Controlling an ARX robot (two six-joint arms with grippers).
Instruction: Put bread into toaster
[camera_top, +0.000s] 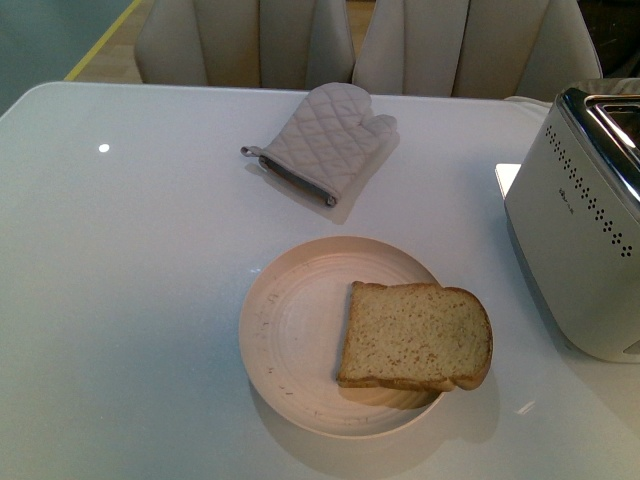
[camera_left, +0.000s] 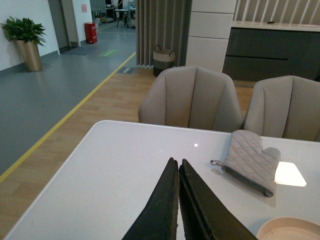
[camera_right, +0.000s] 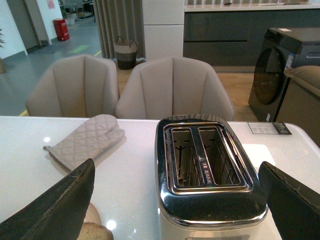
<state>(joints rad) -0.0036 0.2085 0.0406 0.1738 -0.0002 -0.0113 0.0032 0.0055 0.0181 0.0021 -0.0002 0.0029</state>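
Bare table (camera_top: 150, 300) strip between bread (camera_top: 415, 335) and toaster (camera_top: 580, 230), twin slots (camera_right: 205, 157) open upward, oven mitt (camera_top: 325, 140) well behind plate (camera_top: 290, 330)

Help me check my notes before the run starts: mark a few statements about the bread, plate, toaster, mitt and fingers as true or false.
1. The bread lies on the plate, overhanging its rim on the side toward the toaster. True.
2. A slice sits in one of the toaster's slots. False: the right wrist view shows both slots empty.
3. The oven mitt lies on the plate. False: it lies on the table beyond the plate, apart from it.
4. The left fingers are closed together. True.
5. The right fingers grip the bread. False: they are spread wide and hold nothing.
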